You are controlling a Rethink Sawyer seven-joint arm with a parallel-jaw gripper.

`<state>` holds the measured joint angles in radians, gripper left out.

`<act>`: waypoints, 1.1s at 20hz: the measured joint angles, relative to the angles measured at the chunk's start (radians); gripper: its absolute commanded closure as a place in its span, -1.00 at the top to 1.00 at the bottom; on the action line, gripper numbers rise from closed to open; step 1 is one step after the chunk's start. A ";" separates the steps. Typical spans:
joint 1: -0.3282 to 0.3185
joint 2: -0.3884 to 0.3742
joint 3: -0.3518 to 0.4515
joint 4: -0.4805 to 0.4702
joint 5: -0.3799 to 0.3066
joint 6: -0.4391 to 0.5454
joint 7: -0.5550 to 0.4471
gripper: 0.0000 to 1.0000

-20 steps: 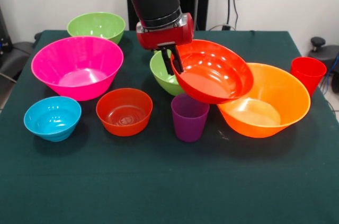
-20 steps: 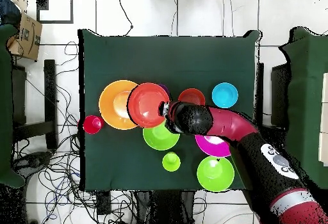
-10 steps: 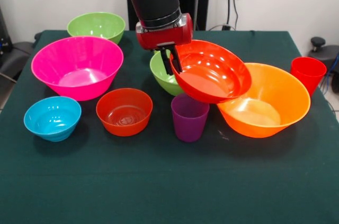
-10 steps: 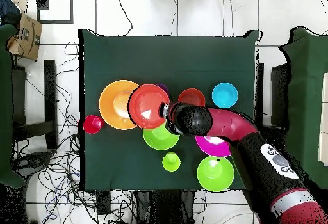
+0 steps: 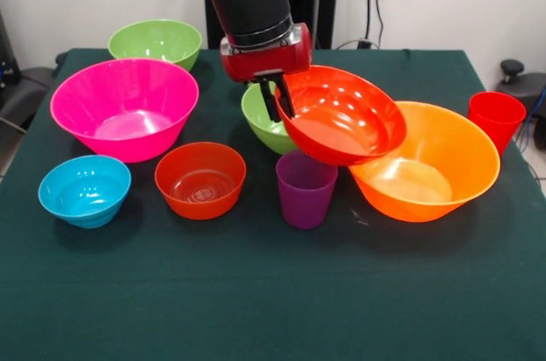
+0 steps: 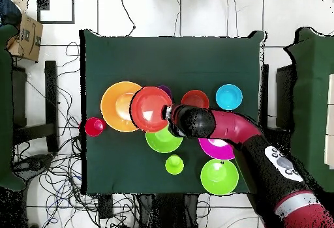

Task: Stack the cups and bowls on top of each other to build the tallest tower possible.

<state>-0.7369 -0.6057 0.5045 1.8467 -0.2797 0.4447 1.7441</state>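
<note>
the gripper (image 5: 279, 98) pinches the tilted red bowl (image 5: 341, 115) by its rim; the bowl could slip down onto the purple cup (image 5: 304, 189) below.

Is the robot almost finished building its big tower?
Not nearly. No tower stands yet. The gripper holds the red bowl tilted in the air above the purple cup, beside the big orange bowl. The pink bowl and blue bowl wait on the table.
</note>
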 measured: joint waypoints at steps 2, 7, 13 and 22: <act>0.000 0.009 0.000 0.000 0.000 0.000 0.000 -1.00; -0.001 0.037 0.007 0.000 0.001 0.000 0.000 -1.00; -0.004 0.064 0.015 0.000 0.001 0.000 0.000 -1.00; -0.006 0.072 0.023 0.000 0.001 0.000 0.000 -1.00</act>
<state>-0.7427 -0.5333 0.5274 1.8466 -0.2787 0.4449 1.7441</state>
